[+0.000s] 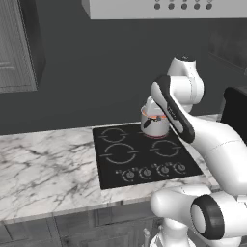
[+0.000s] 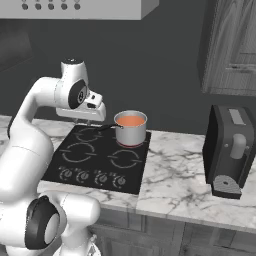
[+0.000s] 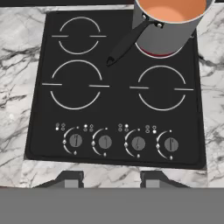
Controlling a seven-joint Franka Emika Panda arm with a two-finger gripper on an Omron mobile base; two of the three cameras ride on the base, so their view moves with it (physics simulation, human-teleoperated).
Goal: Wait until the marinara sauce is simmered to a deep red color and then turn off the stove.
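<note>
Sauce (image 3: 175, 9) in pot (image 2: 131, 129) at back of stove (image 3: 113, 105), still orange, not deep red. More waiting left, then knob (image 3: 170, 144) off. Hand (image 3: 107, 178) open, empty, over stove's front edge.

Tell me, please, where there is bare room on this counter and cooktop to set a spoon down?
The marble counter left of the stove lies bare, as does the strip between the stove and the coffee machine. Three burners are free. It is crowded at the back right burner, under the pot of marinara sauce, and at the knobs.
</note>
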